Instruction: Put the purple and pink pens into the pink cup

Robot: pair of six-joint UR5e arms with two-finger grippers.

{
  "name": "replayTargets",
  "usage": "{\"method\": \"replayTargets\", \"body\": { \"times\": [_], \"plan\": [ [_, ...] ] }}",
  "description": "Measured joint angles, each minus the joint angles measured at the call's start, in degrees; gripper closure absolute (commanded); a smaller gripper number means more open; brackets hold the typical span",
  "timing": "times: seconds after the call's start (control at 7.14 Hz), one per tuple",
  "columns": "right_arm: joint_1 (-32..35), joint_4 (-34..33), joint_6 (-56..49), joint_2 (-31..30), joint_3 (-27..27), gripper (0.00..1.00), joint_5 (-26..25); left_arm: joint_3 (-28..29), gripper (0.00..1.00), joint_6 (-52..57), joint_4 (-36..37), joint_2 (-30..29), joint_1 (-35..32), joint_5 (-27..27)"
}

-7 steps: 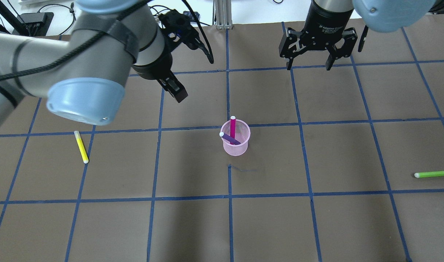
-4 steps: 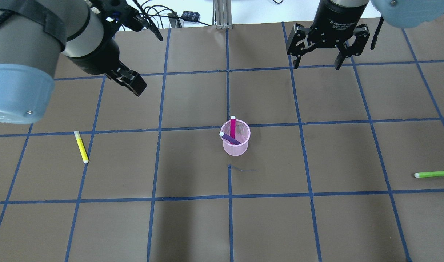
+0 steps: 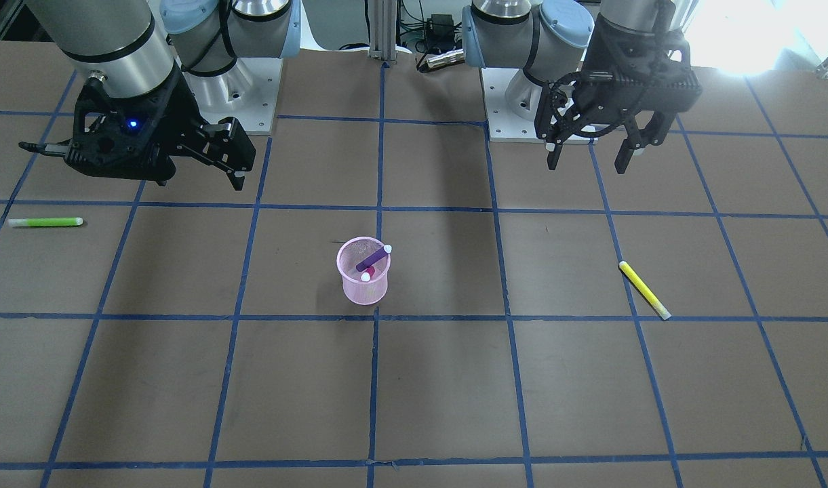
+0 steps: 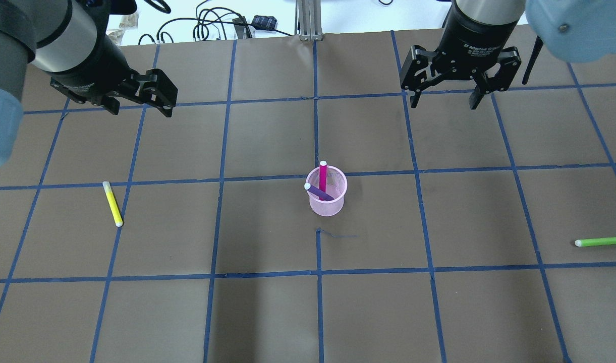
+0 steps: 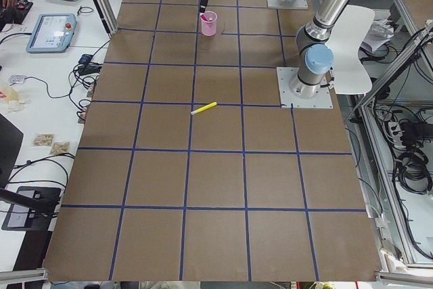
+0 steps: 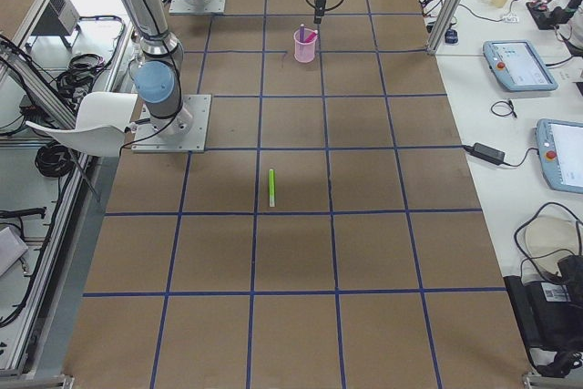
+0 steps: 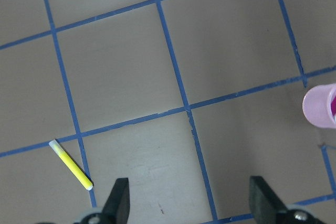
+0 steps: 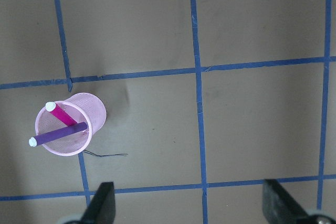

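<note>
The pink mesh cup [image 4: 328, 204] stands upright near the table's middle; it also shows in the front view [image 3: 365, 290] and the right wrist view [image 8: 97, 120]. The pink pen [image 4: 322, 177] and the purple pen [image 4: 318, 191] both stand inside it and lean on its rim. Both show in the right wrist view, the pink pen [image 8: 62, 114] and the purple pen [image 8: 60, 134]. My left gripper [image 4: 140, 108] is open and empty, far back-left of the cup. My right gripper [image 4: 444, 103] is open and empty, far back-right of the cup.
A yellow pen [image 4: 112, 203] lies on the brown mat left of the cup, also in the left wrist view [image 7: 71, 164]. A green pen [image 4: 601, 241] lies near the right edge. Cables and an aluminium post [image 4: 308, 20] sit behind the mat.
My left arm has swung left and back, away from the cup, its gripper turning to face down. My right gripper has shifted slightly right. The cup and pens have not moved.
</note>
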Motion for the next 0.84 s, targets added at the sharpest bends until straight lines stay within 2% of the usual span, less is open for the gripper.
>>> {"method": "replayTargets", "body": {
  "times": [0.42,0.84],
  "plan": [
    [-0.02,-0.02,0.07,-0.24,-0.17,0.0,-0.01,1.56,0.0,-10.94,-0.06,-1.59,-0.06,-2.85],
    [-0.14,-0.07,-0.19,-0.23,-0.22,0.0,0.01,1.79,0.0,-10.19,-0.19,-1.9,0.19,-3.01]
  ]
}}
